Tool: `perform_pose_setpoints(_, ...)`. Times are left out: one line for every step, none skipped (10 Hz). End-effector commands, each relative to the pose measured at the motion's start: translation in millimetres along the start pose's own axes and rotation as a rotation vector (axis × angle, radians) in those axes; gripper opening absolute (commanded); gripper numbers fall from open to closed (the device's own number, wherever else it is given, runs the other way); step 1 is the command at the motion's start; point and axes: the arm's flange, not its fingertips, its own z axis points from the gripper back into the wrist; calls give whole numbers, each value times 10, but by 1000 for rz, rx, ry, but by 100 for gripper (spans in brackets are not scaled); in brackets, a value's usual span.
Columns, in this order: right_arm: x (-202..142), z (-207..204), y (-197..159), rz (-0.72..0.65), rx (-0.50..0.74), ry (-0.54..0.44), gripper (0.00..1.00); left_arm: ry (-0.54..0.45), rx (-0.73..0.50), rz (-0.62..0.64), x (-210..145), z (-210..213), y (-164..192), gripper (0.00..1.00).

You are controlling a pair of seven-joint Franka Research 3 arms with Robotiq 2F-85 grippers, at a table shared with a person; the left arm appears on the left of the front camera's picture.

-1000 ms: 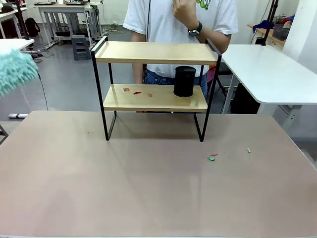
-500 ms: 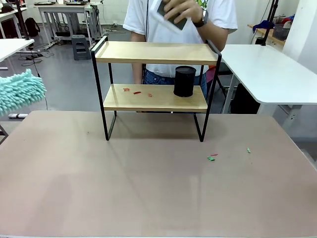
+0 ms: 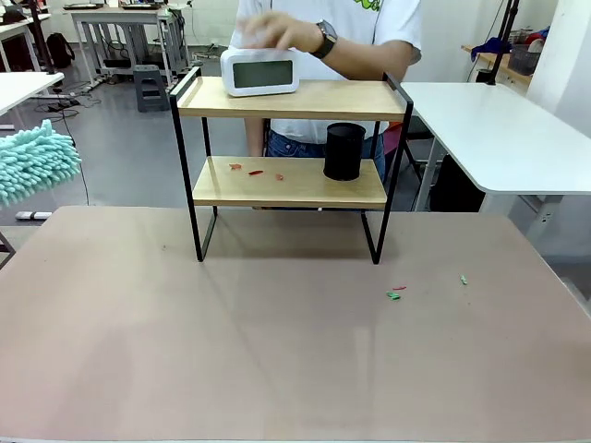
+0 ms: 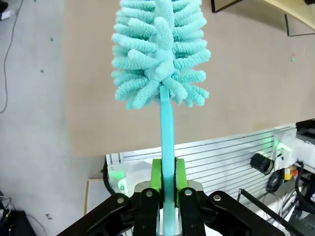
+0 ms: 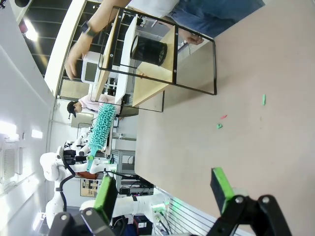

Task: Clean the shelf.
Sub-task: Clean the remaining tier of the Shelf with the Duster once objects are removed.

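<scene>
Clock (image 3: 259,71) newly set by a hand (image 3: 277,32) on the far-centre shelf (image 3: 342,98); left end effector (image 4: 168,170) pinching the duster (image 4: 158,54), right end effector (image 5: 164,188) spread; a sweep could topple clock or cup (image 3: 343,151).

The fingers (image 4: 156,173) grip the teal duster (image 4: 160,59) handle.

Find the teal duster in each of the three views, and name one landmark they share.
Front view: duster at the left edge.
Left wrist view: top centre, handle clamped in the left gripper.
Right wrist view: left of centre.
Shared landmark: the shelf, centre in front, top right corner in left wrist, top centre in right wrist.
</scene>
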Motion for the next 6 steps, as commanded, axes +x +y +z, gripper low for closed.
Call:
perform_pose_setpoints(20,-8,1,26,20,-16,100,-14,-10,18,9,-17,-40,12)
perform_pose_setpoints(20,-8,1,26,20,-16,100,-14,-10,18,9,-17,-40,12)
perform_pose_setpoints(20,-8,1,26,20,-16,100,-14,-10,18,9,-17,-40,12)
perform_pose_setpoints(20,-8,1,26,20,-16,100,-14,-10,18,9,-17,-40,12)
perform_pose_setpoints(20,-8,1,26,20,-16,100,-14,-10,18,9,-17,-40,12)
perform_pose_setpoints(20,-8,1,26,20,-16,100,-14,-10,18,9,-17,-40,12)
